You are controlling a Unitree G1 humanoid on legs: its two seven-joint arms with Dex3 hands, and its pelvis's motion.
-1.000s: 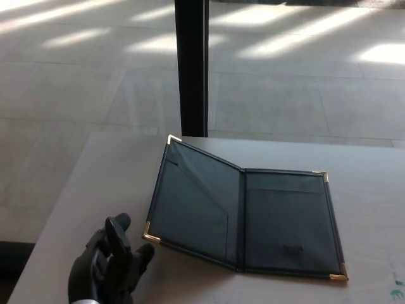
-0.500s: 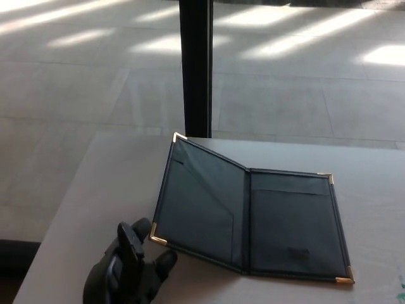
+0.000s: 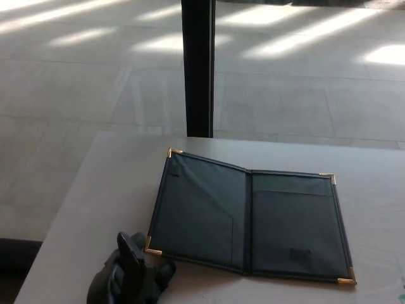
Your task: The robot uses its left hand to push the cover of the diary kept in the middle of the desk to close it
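A dark diary [image 3: 250, 218] with gold corner caps lies open in the middle of the pale desk [image 3: 95, 190]. Its left cover [image 3: 199, 209] rests low, nearly flat, and the right half lies flat. My left hand [image 3: 130, 275], black, is at the desk's front left edge, just beside the left cover's near gold corner [image 3: 152, 248]. Its fingers are apart and hold nothing. Whether a fingertip touches the corner is unclear. The right hand does not show.
A black post [image 3: 198, 66] stands upright behind the desk's far edge, just beyond the diary. Tiled floor with sunlit patches stretches behind. A small green mark [image 3: 401, 295] sits at the desk's right edge.
The left cover, earlier propped up at an angle, has dropped lower toward the desk. My left hand has moved right, close to the cover's near corner. The camera has shifted slightly.
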